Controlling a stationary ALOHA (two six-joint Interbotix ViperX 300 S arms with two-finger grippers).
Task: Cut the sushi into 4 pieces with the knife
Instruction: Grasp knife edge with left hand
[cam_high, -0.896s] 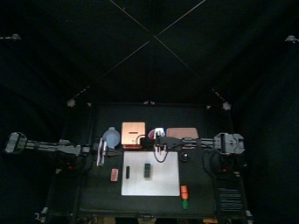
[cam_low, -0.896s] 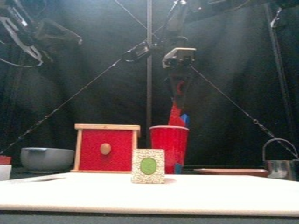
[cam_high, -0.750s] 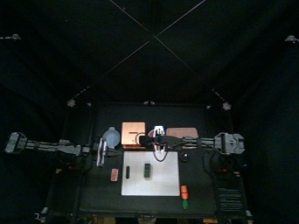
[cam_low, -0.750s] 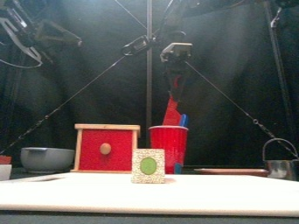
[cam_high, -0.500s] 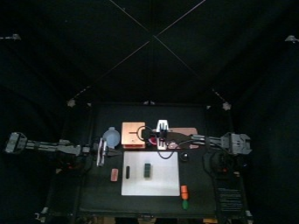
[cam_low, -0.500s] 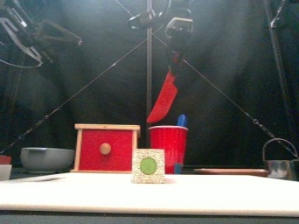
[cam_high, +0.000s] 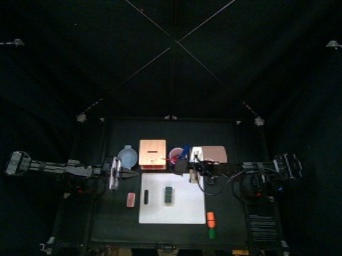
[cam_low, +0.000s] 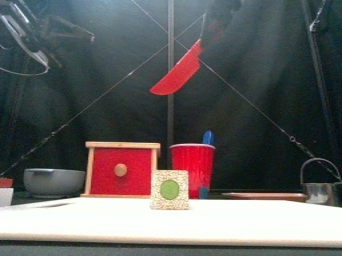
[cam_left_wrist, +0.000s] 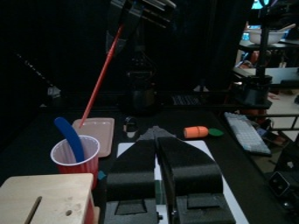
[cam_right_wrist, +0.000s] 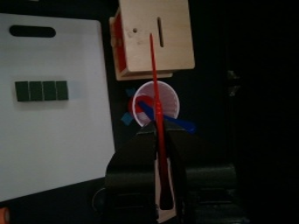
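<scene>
Above the red cup (cam_low: 193, 165), the red toy knife (cam_low: 178, 70) is clamped by the right fingers (cam_right_wrist: 138, 172), blade slanted down-left; the dark green sushi roll (cam_low: 170, 188) is laid front-to-back on the white cutting board (cam_high: 189, 210); the left fingers (cam_left_wrist: 133, 171) are pressed together.

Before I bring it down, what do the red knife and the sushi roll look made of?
Red knife: probably moulded plastic, one even red from handle to blade, thin edge-on. Sushi roll: four dark green blocks with straight seams, matte; wood or hard plastic, I cannot tell which.
</scene>
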